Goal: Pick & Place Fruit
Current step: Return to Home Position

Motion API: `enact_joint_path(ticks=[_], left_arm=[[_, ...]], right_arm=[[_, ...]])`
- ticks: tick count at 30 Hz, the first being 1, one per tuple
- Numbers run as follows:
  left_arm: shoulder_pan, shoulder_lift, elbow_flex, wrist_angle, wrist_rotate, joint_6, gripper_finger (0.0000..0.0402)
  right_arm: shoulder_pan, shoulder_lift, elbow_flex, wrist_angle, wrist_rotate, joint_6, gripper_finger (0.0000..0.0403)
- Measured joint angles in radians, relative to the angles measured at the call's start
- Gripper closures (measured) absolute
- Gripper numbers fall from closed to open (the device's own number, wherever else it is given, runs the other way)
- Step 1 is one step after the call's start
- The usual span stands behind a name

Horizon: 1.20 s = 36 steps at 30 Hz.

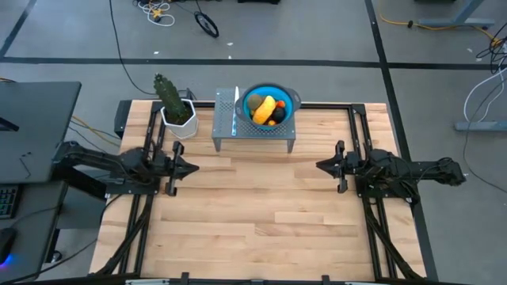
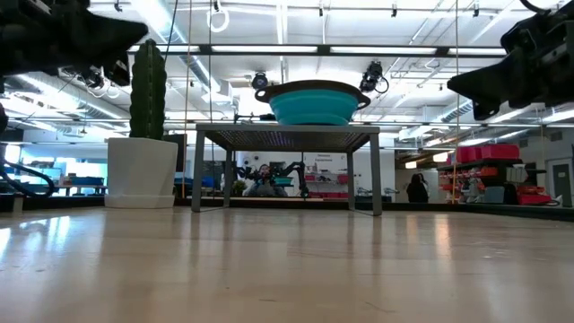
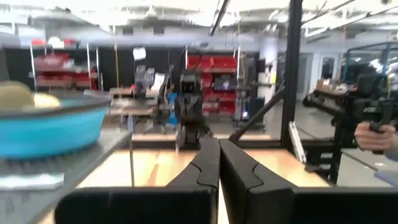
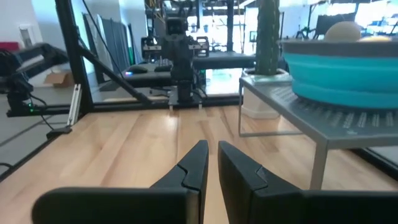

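Inside the blue strainer bowl [image 2: 310, 104] lies the fruit [image 1: 267, 108]: a yellow-orange oblong in the middle, an olive-green piece to one side, and dark and orange-red pieces beside it. The bowl stands on the grey perforated shelf [image 1: 226, 131] at the far edge of the table [image 1: 261, 214]. A thin knife [image 1: 236, 107] lies on the shelf just beside the bowl, on the cactus [image 1: 168, 93] side. The left gripper [image 1: 192, 167] hangs above the table's left half, well apart from the shelf, fingers pressed together and holding nothing. The right gripper [image 1: 321, 165] mirrors it over the right half, fingers drawn nearly together and holding nothing.
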Motion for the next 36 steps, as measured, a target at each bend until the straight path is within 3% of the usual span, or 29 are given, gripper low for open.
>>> enact_joint_path(ticks=[9,13,17,21,25,30,36], left_arm=[[0.025,-0.123,0.0,-0.04,0.045,0.107,0.0397],[0.068,-0.143,-0.001,-0.121,0.071,0.047,0.0394],[0.079,-0.143,-0.001,-0.232,0.147,0.003,0.0397],[0.081,-0.143,-0.001,-0.311,0.056,-0.009,0.0396],[0.08,-0.143,-0.001,-0.274,0.063,-0.002,0.0394],[0.08,-0.14,-0.002,-0.38,0.055,-0.023,0.0396],[0.08,-0.141,-0.002,-0.389,0.058,-0.01,0.0394]], right_arm=[[-0.001,0.0,0.0,0.045,0.01,-0.041,0.036],[-0.001,0.0,0.0,0.042,0.035,-0.045,0.036],[-0.001,0.0,0.0,0.007,-0.011,-0.025,0.036],[-0.001,0.001,0.0,-0.057,-0.017,-0.02,0.036],[-0.001,0.001,0.0,-0.034,-0.022,-0.037,0.036],[0.0,0.0,0.0,-0.053,-0.007,-0.037,0.036],[-0.001,0.0,0.0,-0.059,-0.051,-0.037,0.036]])
